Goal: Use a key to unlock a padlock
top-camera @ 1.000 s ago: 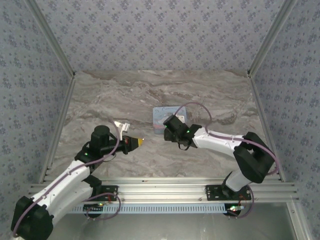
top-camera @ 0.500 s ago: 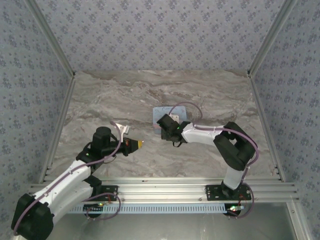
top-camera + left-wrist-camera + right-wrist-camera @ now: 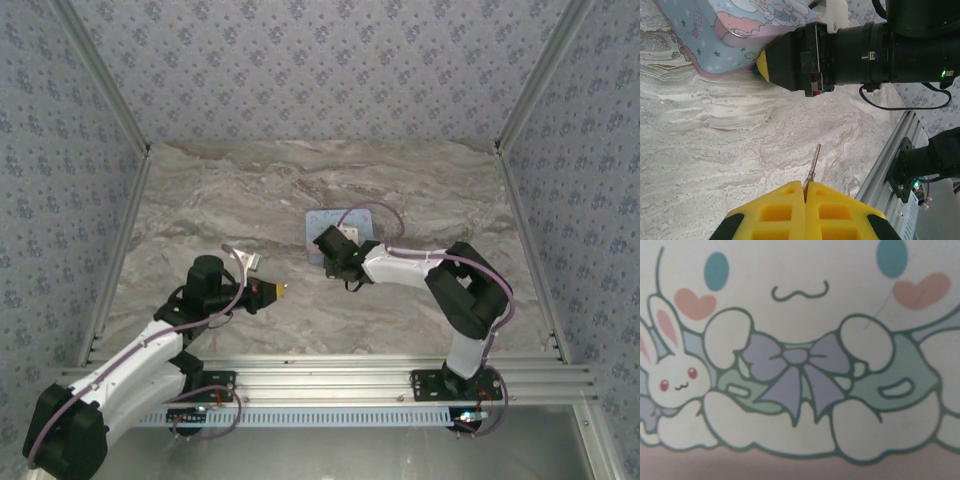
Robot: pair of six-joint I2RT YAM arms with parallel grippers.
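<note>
While left gripper [image 3: 805,186] pinches key [image 3: 814,162] shaft-out, right gripper [image 3: 763,62], jaw width unclear, sits at cartoon tin [image 3: 715,50] edge; padlock [image 3: 755,71] likely blue speck beneath it. Steady lock first, then align key slowly.

No readable lettering anywhere, except on the tin [image 3: 700,55]

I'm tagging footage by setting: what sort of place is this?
Probably a staged robot test cell rather than a real room: a marble-look tabletop boxed in by patterned wall panels, with aluminium rails along the near edge carrying the left arm and right arm.
</note>
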